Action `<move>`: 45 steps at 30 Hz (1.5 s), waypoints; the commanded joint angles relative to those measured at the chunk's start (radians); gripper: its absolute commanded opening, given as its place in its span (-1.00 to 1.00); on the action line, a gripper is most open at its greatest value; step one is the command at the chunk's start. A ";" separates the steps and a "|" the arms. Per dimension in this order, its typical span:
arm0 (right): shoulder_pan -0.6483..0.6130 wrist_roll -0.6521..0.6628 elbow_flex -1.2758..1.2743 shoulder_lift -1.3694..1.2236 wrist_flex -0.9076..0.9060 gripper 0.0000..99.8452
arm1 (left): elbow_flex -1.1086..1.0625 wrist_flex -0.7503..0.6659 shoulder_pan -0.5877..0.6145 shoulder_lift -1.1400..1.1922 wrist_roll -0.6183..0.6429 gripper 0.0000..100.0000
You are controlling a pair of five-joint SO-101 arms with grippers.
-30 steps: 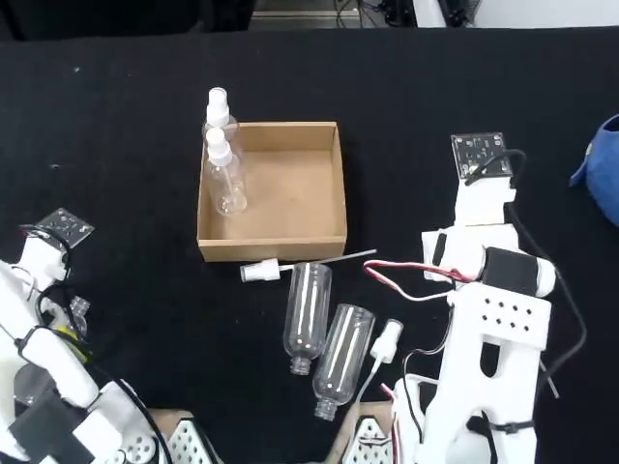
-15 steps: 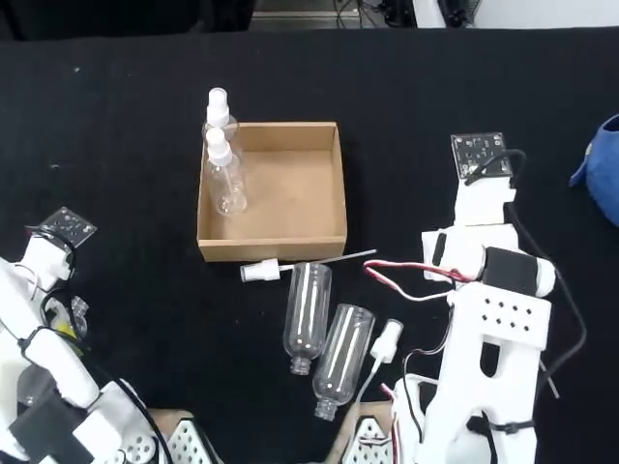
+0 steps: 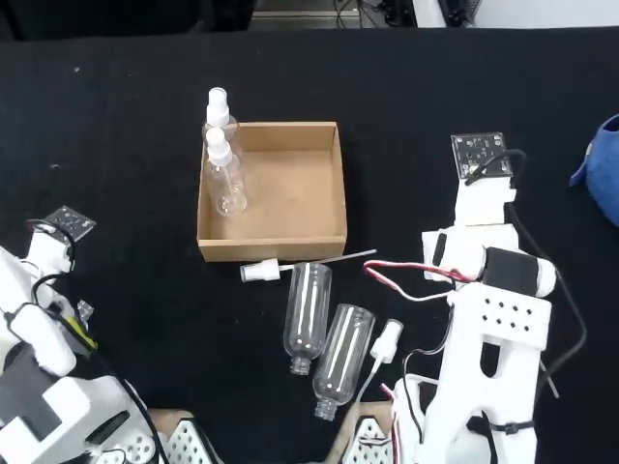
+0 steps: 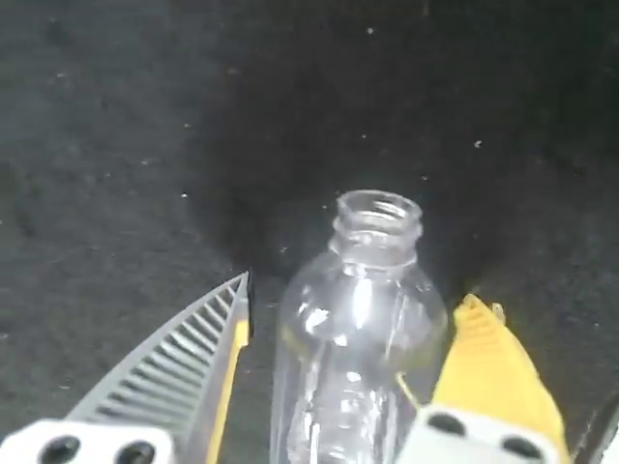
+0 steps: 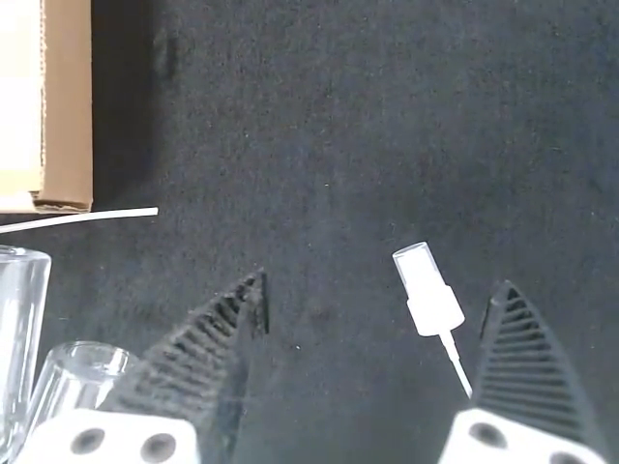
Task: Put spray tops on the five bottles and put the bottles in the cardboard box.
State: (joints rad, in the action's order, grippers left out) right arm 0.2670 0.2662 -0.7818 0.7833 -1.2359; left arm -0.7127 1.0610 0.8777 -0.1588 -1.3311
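Note:
A clear bottle (image 4: 360, 338) without a top stands between the fingers of my left gripper (image 4: 358, 293), which is closing on it at the table's front left; its neck (image 3: 85, 311) shows beside the left arm. Two capped bottles (image 3: 224, 174) (image 3: 219, 110) stand at the left wall of the cardboard box (image 3: 290, 242). Two open bottles (image 3: 307, 311) (image 3: 344, 356) lie in front of the box. One spray top (image 3: 265, 272) lies by the box's front wall. Another spray top (image 5: 427, 290) lies between the fingers of my open right gripper (image 5: 372, 295).
The right arm's white body (image 3: 493, 329) covers the table's front right. A blue object (image 3: 602, 166) sits at the right edge. The thin dip tube (image 5: 82, 219) of the spray top near the box runs along the cloth.
The left arm has swung a little and its body has shifted at the front left, with the bottle still between its fingers. The right arm and the loose parts have not moved.

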 commanded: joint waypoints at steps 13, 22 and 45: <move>0.015 0.006 0.185 0.033 -0.190 -0.36 | 0.329 0.272 0.067 -0.051 0.161 -0.94; 0.198 0.255 0.315 -0.165 -0.256 -0.48 | 0.162 0.270 -0.114 -0.385 0.523 -0.94; 0.384 0.750 0.093 -0.631 0.222 -0.49 | 0.022 0.242 -0.690 -1.000 1.037 -0.94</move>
State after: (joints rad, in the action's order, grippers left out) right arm 0.6368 1.0073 -0.6958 0.1818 -1.0472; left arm -0.7112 1.3311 0.2348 -1.1347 -0.3092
